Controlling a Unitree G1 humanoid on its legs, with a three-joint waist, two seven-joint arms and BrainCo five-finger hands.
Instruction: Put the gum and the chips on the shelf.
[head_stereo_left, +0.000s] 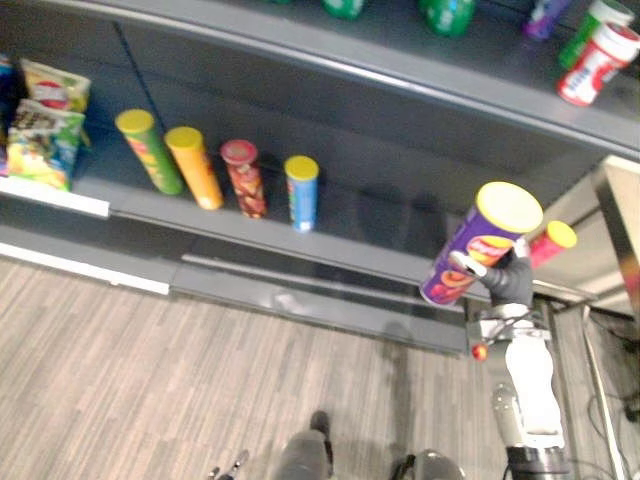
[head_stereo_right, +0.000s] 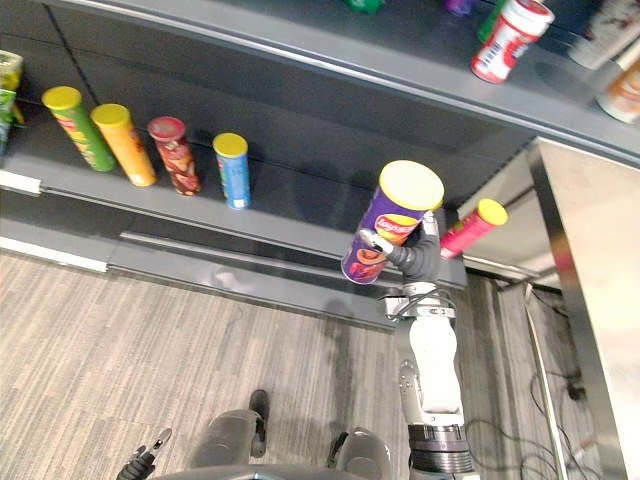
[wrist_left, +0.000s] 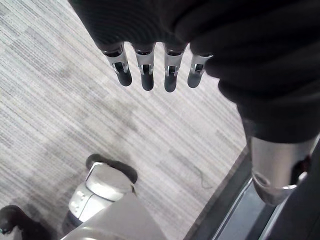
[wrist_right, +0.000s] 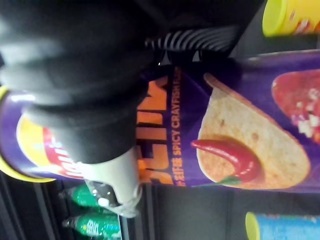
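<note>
My right hand (head_stereo_left: 507, 281) is shut on a purple chips can (head_stereo_left: 480, 245) with a yellow lid, holding it tilted in the air in front of the lower grey shelf (head_stereo_left: 380, 240), at the shelf's right part. The right wrist view shows that can (wrist_right: 235, 145) lying across the hand (wrist_right: 85, 100), with the thumb curled round it. On the shelf stand a green can (head_stereo_left: 150, 150), an orange can (head_stereo_left: 195, 167), a red can (head_stereo_left: 244, 178) and a blue can (head_stereo_left: 301, 192) in a row. My left hand (wrist_left: 145, 70) hangs over the floor with straight fingers, holding nothing.
A pink can (head_stereo_left: 550, 242) with a yellow lid stands upright just right of the held can. Chip bags (head_stereo_left: 45, 130) sit at the shelf's far left. The upper shelf carries a red-and-white can (head_stereo_left: 597, 63) and green bottles (head_stereo_left: 448, 14). A metal panel (head_stereo_right: 590, 300) stands at the right.
</note>
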